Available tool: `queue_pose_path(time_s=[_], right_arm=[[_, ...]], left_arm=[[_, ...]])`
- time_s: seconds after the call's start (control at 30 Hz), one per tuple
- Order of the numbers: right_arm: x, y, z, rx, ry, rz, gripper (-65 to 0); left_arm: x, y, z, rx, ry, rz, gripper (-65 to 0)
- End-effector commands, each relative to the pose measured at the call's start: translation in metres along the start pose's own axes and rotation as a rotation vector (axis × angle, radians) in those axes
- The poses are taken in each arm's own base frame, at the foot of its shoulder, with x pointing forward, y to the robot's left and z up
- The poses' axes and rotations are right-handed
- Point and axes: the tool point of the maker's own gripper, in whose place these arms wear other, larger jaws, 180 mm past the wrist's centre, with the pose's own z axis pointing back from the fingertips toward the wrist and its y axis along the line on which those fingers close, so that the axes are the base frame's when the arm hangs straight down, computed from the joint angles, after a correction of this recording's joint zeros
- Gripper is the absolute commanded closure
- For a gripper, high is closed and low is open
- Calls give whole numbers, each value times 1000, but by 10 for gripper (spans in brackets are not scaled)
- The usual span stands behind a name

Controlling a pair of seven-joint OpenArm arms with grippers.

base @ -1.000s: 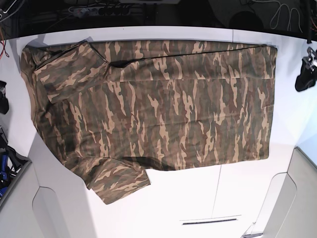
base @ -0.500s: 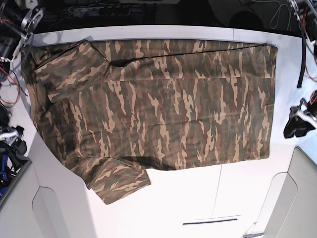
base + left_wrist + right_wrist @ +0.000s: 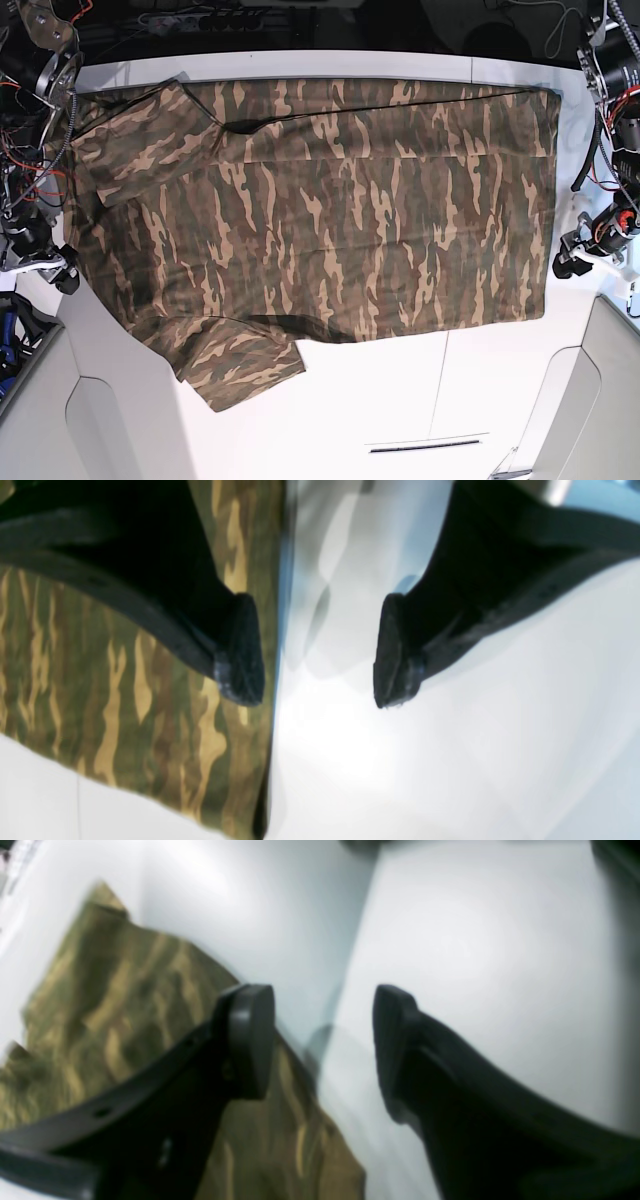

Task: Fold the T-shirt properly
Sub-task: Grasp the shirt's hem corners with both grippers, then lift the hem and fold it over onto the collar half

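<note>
The camouflage T-shirt (image 3: 320, 210) lies spread flat on the white table (image 3: 400, 400), collar end to the left and hem to the right. One sleeve (image 3: 140, 140) is folded in at the top left, and the other (image 3: 240, 365) sticks out at the front. My left gripper (image 3: 568, 262) is open and empty at the hem's lower right corner. In the left wrist view it (image 3: 317, 650) straddles the shirt's edge (image 3: 125, 695), one finger over cloth, one over table. My right gripper (image 3: 62, 275) is open and empty at the shirt's left edge. In the right wrist view it (image 3: 325, 1040) hovers beside the cloth (image 3: 115, 1005).
A power strip (image 3: 200, 18) and cables lie behind the table's back edge. Grey panels (image 3: 110, 430) flank the front corners. A dark slot (image 3: 425, 445) marks the table's front. Loose wires (image 3: 30, 170) hang by the right arm at the left side.
Both arms have come down to the shirt. The left gripper moved in and down to the hem's lower right corner. The right gripper moved to the shirt's left edge. The shirt has not moved.
</note>
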Motion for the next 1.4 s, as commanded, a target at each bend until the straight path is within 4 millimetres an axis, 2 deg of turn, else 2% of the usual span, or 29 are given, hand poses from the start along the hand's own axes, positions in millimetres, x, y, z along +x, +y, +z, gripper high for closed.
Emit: queue_pose_path(time_s=[0.0, 0.27, 0.43, 0.47, 0.57, 0.67, 0.73, 0.77, 1.07, 1.27, 1.37], right_arm=[[20, 4, -1, 10, -33, 9, -314], [-8, 44, -19, 86, -7, -41, -314], [-9, 66, -28, 129, -9, -53, -314], [-9, 69, -29, 135, -10, -49, -312], [-5, 75, -31, 147, -10, -39, -293], [-6, 78, -32, 151, -2, -25, -166], [-7, 79, -32, 154, 3, -20, -54], [-7, 80, -32, 154, 3, -19, 0], [-2, 84, -27, 167, 56, 36, 0], [21, 95, -9, 191, 91, 116, 0], [36, 99, 8, 232, 73, 130, 0]], left_arm=[[13, -1, 1, -3, -24, -7, -381], [-8, -34, -18, -69, 5, 22, -381], [-16, -50, -26, -101, 25, 35, -373], [-16, -51, -26, -104, 27, 36, -353], [-17, -56, -25, -129, 38, 18, -222], [-18, -62, -24, -165, 42, -7, -108], [-17, -63, -24, -168, 38, -3, 0], [-15, -64, -24, -174, 30, 5, 0], [11, -70, -4, -268, 17, 68, 0], [39, -85, 17, -339, 7, 27, 0], [43, -94, 30, -383, 46, -5, 0]])
